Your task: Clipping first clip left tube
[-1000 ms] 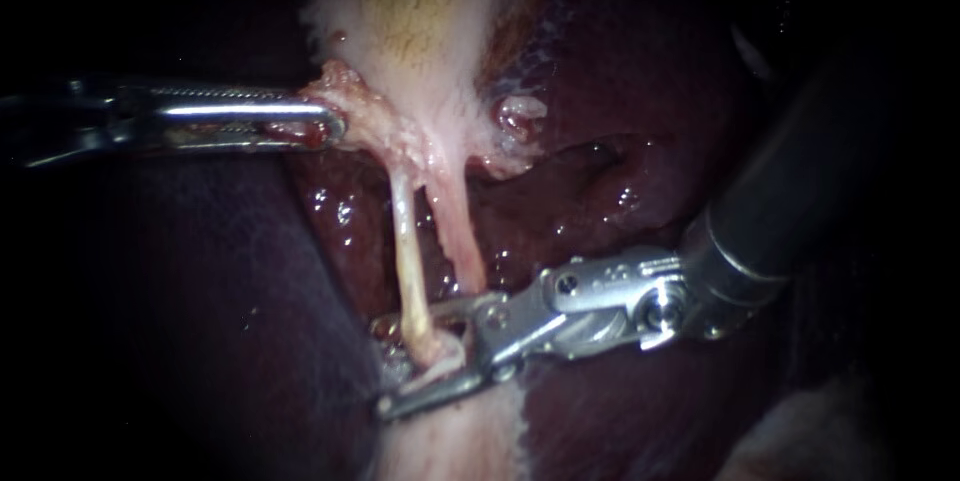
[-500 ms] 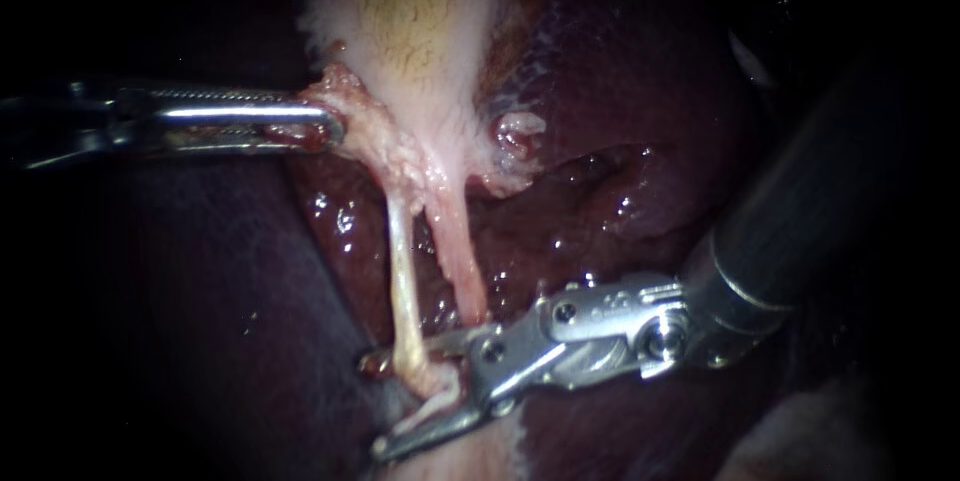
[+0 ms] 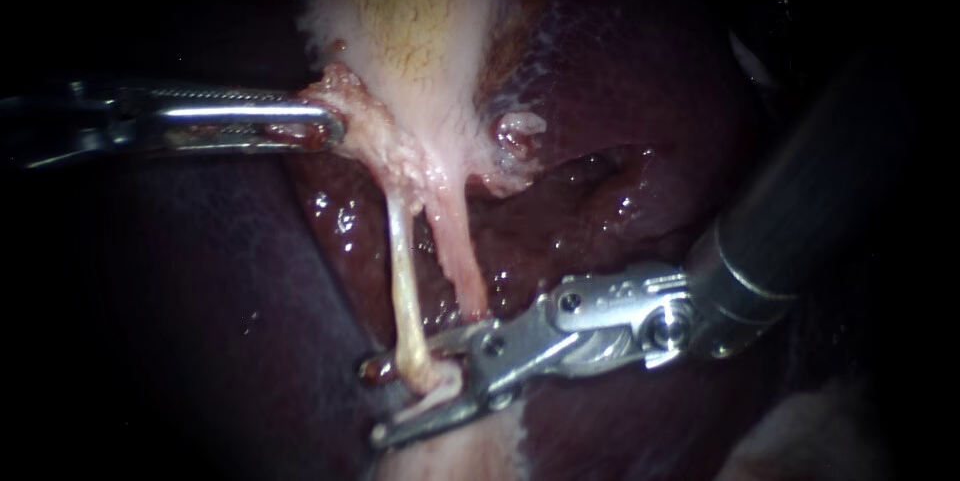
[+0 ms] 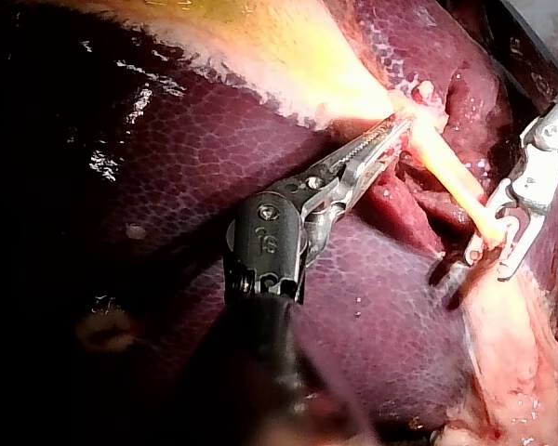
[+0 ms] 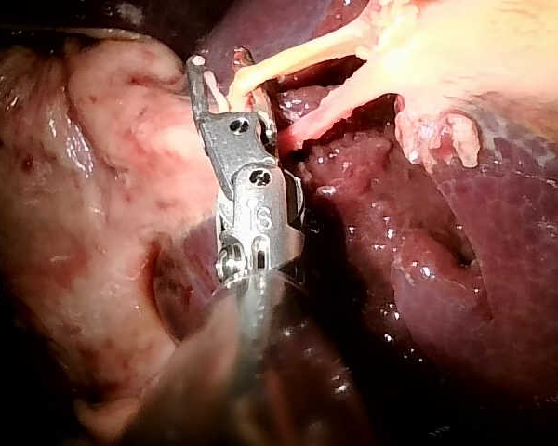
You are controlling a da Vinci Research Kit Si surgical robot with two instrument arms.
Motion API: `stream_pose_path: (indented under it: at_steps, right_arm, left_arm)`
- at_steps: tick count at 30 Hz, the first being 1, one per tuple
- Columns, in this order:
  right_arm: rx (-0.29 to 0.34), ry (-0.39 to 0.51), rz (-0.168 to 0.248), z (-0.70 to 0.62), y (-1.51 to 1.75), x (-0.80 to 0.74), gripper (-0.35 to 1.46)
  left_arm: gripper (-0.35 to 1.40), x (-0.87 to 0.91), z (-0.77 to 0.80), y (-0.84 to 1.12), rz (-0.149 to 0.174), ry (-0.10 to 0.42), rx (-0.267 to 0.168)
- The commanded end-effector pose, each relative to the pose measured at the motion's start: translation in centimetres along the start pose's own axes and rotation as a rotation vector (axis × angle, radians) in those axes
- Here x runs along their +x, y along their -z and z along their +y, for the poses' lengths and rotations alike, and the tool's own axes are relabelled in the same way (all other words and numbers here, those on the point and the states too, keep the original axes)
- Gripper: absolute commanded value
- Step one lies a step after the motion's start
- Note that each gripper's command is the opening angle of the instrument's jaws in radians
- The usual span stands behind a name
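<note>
Two pale tubes run down from the gallbladder [image 3: 410, 21]: the thin left tube [image 3: 402, 271] and the pinker right tube [image 3: 460, 251]. My left instrument [image 3: 330, 126] comes in level from the left, jaws shut on ragged tissue at the gallbladder's neck; the left wrist view shows it [image 4: 398, 128] gripping there above the tube [image 4: 451, 181]. My right instrument [image 3: 372, 400] reaches in from the right, its jaws open, one on each side of the left tube's lower end. The right wrist view shows those jaws [image 5: 219, 65] around the tube [image 5: 288, 58].
Dark wet liver [image 3: 620, 91] lies behind and on both sides of the tubes. A small pale tag of tissue [image 3: 518, 131] sits right of the gallbladder's neck. Pale fatty tissue [image 3: 450, 451] lies under the right instrument's jaws.
My right instrument has slid down along the left tube toward its lower end, and its jaws stand slightly closer together. The left instrument has not moved.
</note>
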Motion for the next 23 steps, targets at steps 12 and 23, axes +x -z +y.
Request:
stream_pose_path:
  at_steps: [12,23]
  right_arm:
    - [-0.010,-0.061,-0.029,0.02,0.12,0.05,-0.35]
    - [-0.011,-0.066,-0.036,0.06,0.15,0.00,-0.35]
  left_arm:
    - [-0.35,0.00,-0.01,0.00,0.000,0.000,0.000]
    - [-0.35,-0.01,-0.02,0.00,0.000,0.000,-0.001]
